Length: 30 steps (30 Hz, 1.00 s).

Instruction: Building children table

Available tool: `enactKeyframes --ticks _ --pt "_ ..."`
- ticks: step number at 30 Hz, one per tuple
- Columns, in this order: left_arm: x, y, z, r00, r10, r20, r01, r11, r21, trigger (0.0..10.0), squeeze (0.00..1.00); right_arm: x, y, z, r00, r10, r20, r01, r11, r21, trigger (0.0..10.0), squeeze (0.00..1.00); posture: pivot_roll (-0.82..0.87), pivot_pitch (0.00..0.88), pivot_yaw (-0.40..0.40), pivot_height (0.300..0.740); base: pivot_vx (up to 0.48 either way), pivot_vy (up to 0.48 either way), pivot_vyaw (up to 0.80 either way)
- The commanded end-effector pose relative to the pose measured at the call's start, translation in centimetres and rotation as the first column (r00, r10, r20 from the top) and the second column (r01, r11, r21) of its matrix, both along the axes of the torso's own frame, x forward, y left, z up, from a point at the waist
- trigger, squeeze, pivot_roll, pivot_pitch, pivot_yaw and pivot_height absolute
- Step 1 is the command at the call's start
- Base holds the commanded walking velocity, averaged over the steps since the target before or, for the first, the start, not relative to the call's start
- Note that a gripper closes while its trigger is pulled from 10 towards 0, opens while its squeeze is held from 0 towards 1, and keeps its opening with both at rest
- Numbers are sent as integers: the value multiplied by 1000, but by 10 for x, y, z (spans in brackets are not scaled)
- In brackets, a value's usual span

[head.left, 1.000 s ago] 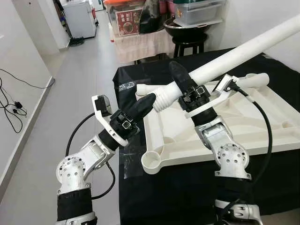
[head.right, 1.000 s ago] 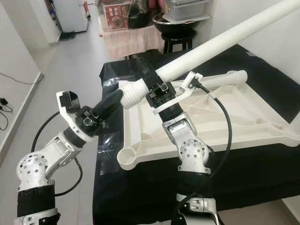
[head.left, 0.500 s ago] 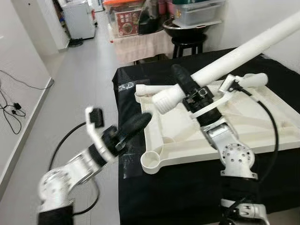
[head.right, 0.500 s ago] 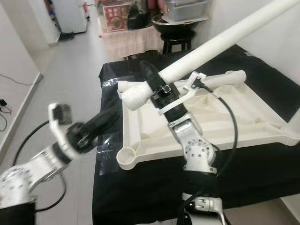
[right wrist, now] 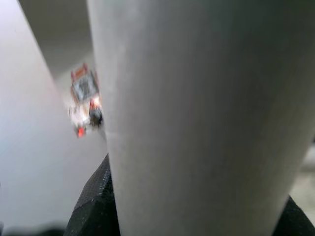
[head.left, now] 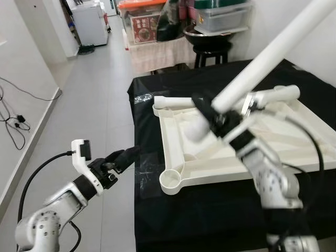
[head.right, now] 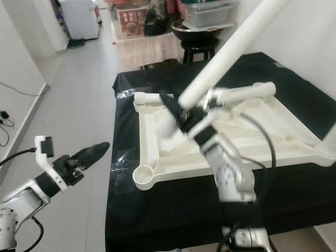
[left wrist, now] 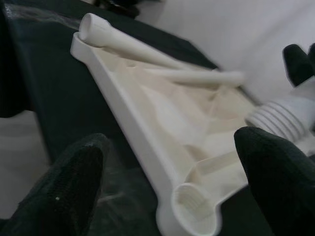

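While right tool (head.left: 216,116) clenches white ribbed-end leg (head.left: 262,65) | left tool (head.left: 126,156) released

No lettering is legible; the red label on the storage box (head.left: 146,27) is too small to read.

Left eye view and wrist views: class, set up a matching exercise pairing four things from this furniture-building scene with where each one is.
Things:
1. long white plastic table leg
2. white plastic tabletop lying upside down
3. left end effector
4. round black stool

Places:
A. beyond the black-covered table
B. off the table's left edge, holding nothing
C. on the black cloth
D. gripped in the right end effector, tilted up

Pairs: 1-D, 2-C, 3-B, 4-A
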<state>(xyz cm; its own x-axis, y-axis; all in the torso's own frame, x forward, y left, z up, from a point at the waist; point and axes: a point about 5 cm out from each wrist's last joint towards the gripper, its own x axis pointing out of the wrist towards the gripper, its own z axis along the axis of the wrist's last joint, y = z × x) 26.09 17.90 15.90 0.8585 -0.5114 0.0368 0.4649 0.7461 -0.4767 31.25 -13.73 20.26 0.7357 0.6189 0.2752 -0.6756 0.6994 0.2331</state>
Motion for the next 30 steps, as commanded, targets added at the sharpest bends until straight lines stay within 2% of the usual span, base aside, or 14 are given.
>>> enactKeyframes --ticks 1,2,3,4,5,6,7,9,11,14,17,21,27,30 --pt "-1 -8 0 999 13 30 -16 994 106 10000 0 -8 15 1 997 73 30 -72 996 -54 10000 0 -40 0 57 740 0 0 0" --pt "-1 -8 0 999 13 30 -16 994 106 10000 0 -8 15 1 997 73 30 -72 996 -54 10000 0 -40 0 57 740 0 0 0" --pt "-3 -19 -2 999 -9 41 1 981 193 10000 0 -15 21 -7 993 118 10 -117 990 -78 10000 0 -40 0 56 740 0 0 0" --pt "-3 -19 -2 999 -9 41 1 981 193 10000 0 -15 21 -7 993 118 10 -117 990 -78 10000 0 -40 0 56 740 0 0 0" --pt "-6 -27 -6 999 -28 43 15 962 273 10000 0 -21 24 -14 987 158 -11 -158 983 -97 10000 0 -40 0 56 740 0 0 0" --pt "-6 -27 -6 999 -28 43 15 962 273 10000 0 -21 24 -14 987 158 -11 -158 983 -97 10000 0 -40 0 56 740 0 0 0" --pt "-8 -32 -11 998 -34 45 18 943 333 10000 0 -25 26 -19 983 180 -25 -182 976 -117 10000 0 -43 0 60 740 0 0 0" --pt "-8 -32 -11 998 -34 45 18 943 333 10000 0 -25 26 -19 983 180 -25 -182 976 -117 10000 0 -43 0 60 740 0 0 0" --pt "-10 -30 -13 998 11 68 -38 914 403 10000 0 -26 26 -26 984 177 -38 -180 973 -144 10000 0 -37 1 60 740 0 0 0" --pt "-10 -30 -13 998 11 68 -38 914 403 10000 0 -26 26 -26 984 177 -38 -180 973 -144 10000 0 -37 1 60 740 0 0 0" --pt "-9 -27 -14 992 78 103 -117 882 456 10000 0 -27 27 -31 984 172 -38 -176 972 -159 10000 0 -33 12 62 740 0 0 142" --pt "-10 -28 -14 988 89 123 -138 868 476 10000 0 -29 28 -31 981 193 -35 -196 968 -157 10000 0 -30 20 61 740 0 0 613" --pt "-25 -44 -12 990 -42 137 -27 885 464 10000 0 -36 28 -31 959 282 -13 -280 942 -186 10000 0 -28 30 62 740 0 0 800" --pt "-27 -48 -12 988 -76 138 5 890 457 10000 0 -32 24 -30 962 271 -11 -268 944 -191 10000 0 -33 33 52 740 0 0 800"
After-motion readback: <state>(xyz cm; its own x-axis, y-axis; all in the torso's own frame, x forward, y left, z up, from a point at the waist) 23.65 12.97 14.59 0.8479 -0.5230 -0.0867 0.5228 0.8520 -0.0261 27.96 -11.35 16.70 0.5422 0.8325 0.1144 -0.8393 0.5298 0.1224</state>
